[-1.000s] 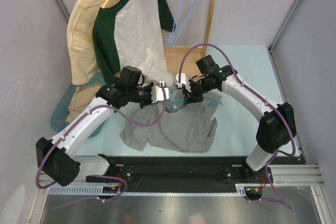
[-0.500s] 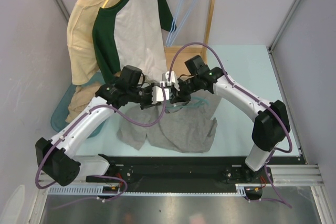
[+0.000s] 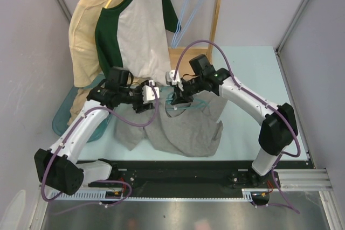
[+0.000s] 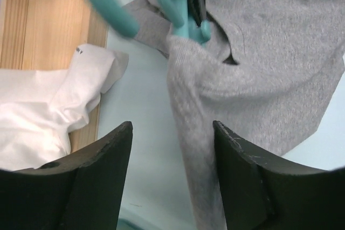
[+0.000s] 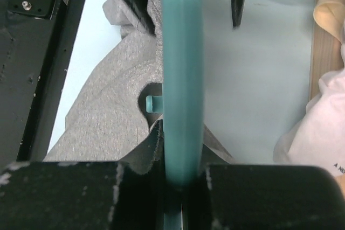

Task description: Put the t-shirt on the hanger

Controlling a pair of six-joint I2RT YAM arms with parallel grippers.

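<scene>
Two grippers close together over the neck end of the t-shirt (image 3: 186,130), above the middle of the table (image 3: 253,74). Jaws of the right gripper (image 3: 178,91) pinched tight on the hanger (image 5: 181,52), with the thin teal bar running straight out between the fingers. Jaws of the left gripper (image 4: 172,127) spread wide with a fold of the grey t-shirt between them, just beside the right one and facing it.

Grey cloth bunched around the teal bar at the collar. In the right wrist view, one small teal nub showing through a gap in the fabric. In the left wrist view, the teal bar entering the gathered neck from above, with a black finger against it. Collar end raised a little off the surface. Rest of the t-shirt spread flat on the table toward the arm bases, hem nearest them.

Behind, at the far side, a wooden rack (image 3: 217,20). On it, a green-and-white shirt (image 3: 137,30) beside a yellow shirt (image 3: 83,30), and pale blue hangers (image 3: 186,22) to the right of them. White hem of the green-and-white shirt resting on the rack's wooden base, apart from the grey cloth.
</scene>
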